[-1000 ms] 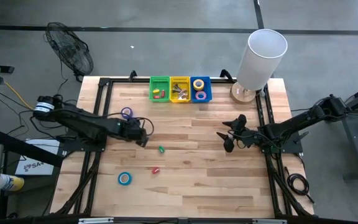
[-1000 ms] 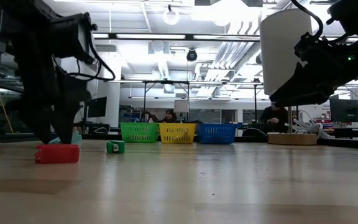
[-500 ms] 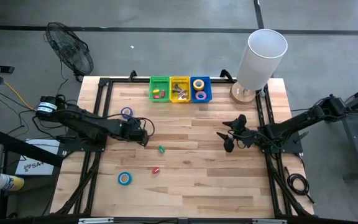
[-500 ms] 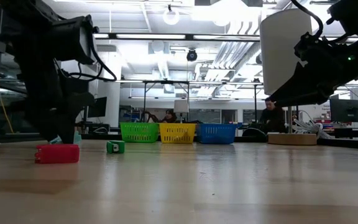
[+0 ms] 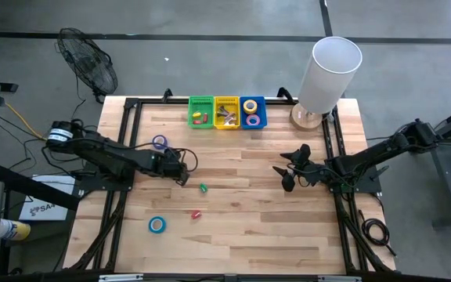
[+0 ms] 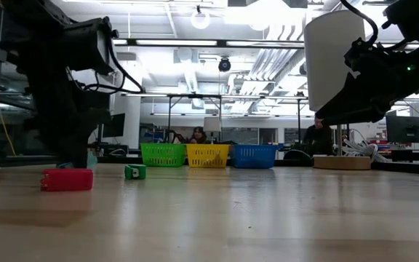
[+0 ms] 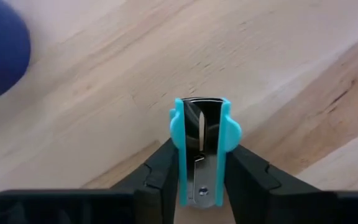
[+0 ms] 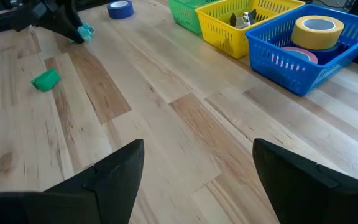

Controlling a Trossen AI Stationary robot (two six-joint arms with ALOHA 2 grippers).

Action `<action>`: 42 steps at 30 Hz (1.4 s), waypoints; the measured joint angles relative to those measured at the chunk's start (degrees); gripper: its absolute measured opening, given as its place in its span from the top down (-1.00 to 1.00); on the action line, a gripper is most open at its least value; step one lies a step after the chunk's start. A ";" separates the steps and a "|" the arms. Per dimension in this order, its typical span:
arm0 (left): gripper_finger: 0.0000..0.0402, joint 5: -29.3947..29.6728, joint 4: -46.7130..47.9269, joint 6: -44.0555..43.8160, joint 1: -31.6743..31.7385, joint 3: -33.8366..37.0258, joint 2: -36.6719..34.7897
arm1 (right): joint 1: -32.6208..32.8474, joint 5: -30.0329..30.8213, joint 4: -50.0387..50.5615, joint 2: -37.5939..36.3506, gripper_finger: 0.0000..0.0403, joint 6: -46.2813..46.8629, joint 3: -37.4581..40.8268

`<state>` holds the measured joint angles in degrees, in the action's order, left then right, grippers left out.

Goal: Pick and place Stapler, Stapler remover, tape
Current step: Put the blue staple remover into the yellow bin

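1. A wooden table (image 5: 233, 227) fills the middle of the high view, with three small baskets in a row at its upper centre edge: a green basket (image 5: 200, 112), a yellow basket (image 5: 226, 112) and a blue basket (image 5: 252, 112). A white cylinder (image 5: 329, 72) stands at the upper right corner.

2. The left arm reaches in from the left of the high view. Its left gripper (image 5: 180, 169) sits low at the table, left of centre. Over the last second it has crept slightly toward the frame's right and its jaws have drawn in from wide open.

3. In the left wrist view, bottom centre, the two dark fingers (image 7: 160, 174) now press against both sides of a teal staple remover (image 7: 202, 149), which points up the frame. This looks like a fresh grasp, so a lift toward the baskets probably comes next.

4. The right gripper (image 5: 290, 169) waits right of centre in the high view, unmoved, its fingers spread wide with nothing between them.

5. Loose pieces remain on the table, unchanged: a purple tape roll (image 5: 159, 142) at centre left, a blue tape roll (image 5: 156, 225) at lower left, a small green stapler (image 5: 203, 188) near centre and a small red stapler (image 5: 196, 212) just below it.

6. The blue basket already holds a yellow tape roll (image 8: 317, 30), at the upper right of the right wrist view.
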<state>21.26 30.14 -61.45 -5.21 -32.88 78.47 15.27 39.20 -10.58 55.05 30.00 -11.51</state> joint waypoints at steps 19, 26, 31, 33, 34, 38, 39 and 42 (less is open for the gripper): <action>0.51 1.59 -21.99 36.29 18.52 -11.66 -0.06 | -0.02 0.03 0.44 0.02 -0.45 1.05 0.00; 0.51 -8.90 -30.72 44.58 27.11 -16.53 4.17 | -0.03 0.64 0.46 0.02 -0.45 0.99 0.00; 0.51 -14.18 -29.50 49.41 30.30 -24.01 12.95 | -0.04 0.96 0.93 0.04 -0.45 0.96 0.00; 0.51 -15.21 -27.70 51.04 31.11 -27.81 16.73 | -0.03 0.93 0.95 0.07 -0.45 1.01 0.00; 0.51 -15.19 -26.45 51.46 31.54 -29.64 18.43 | -0.04 0.92 1.15 0.07 -0.45 1.01 0.00; 0.50 -15.28 -21.65 52.23 33.03 -35.89 24.33 | -0.03 0.92 1.31 0.07 -0.45 1.01 0.00; 0.50 -15.27 -21.17 52.23 33.14 -37.22 25.58 | -0.04 0.92 1.32 0.07 -0.45 1.01 0.00; 0.50 -14.93 -17.80 51.88 33.88 -40.66 28.45 | -0.04 0.95 1.42 0.07 -0.45 1.01 0.00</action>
<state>6.33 12.35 -9.57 28.67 -73.54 106.92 15.22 40.15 -9.16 55.11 31.00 -11.51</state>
